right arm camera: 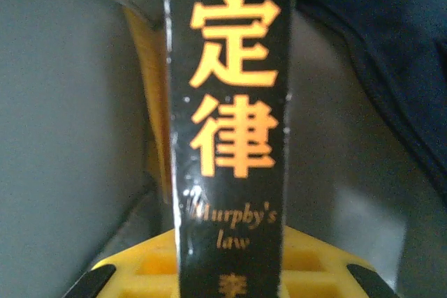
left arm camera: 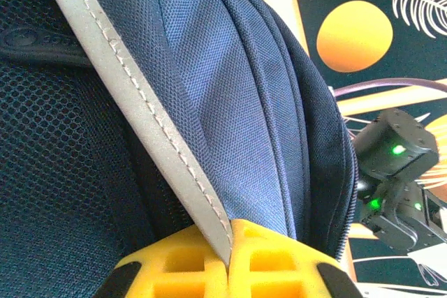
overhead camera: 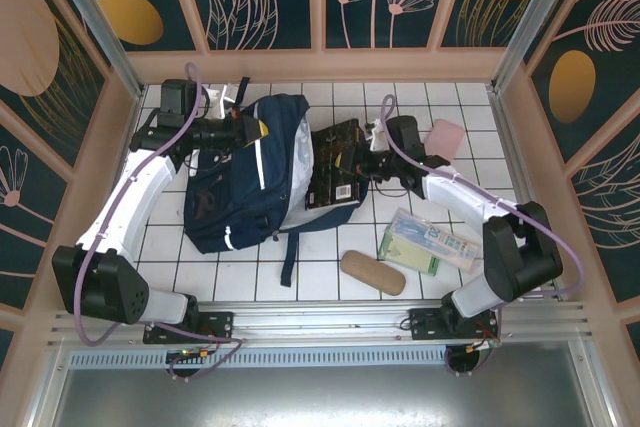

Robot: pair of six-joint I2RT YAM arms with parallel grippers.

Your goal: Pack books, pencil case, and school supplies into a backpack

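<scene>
The navy backpack (overhead camera: 245, 172) lies left of the middle of the table. My left gripper (overhead camera: 255, 132) is at its upper edge, shut on the backpack's grey stripe (left arm camera: 140, 102), which runs down between the yellow fingers (left arm camera: 279, 256). My right gripper (overhead camera: 358, 162) is shut on a black book (overhead camera: 335, 162) in the backpack's open main compartment. The book's spine (right arm camera: 230, 102) carries orange characters and stands upright between the jaws of the right gripper (right arm camera: 230, 270). A yellow edge (right arm camera: 150, 102) shows behind it. A tan case (overhead camera: 372, 272), a pale green-white packet (overhead camera: 425, 242) and a pink pouch (overhead camera: 445, 134) lie on the table.
A dark strap (overhead camera: 290, 252) trails from the backpack toward the near edge. Tall walls fence the white tiled table (overhead camera: 330, 277) on three sides. The right arm's wrist (left arm camera: 394, 165) shows beyond the backpack in the left wrist view.
</scene>
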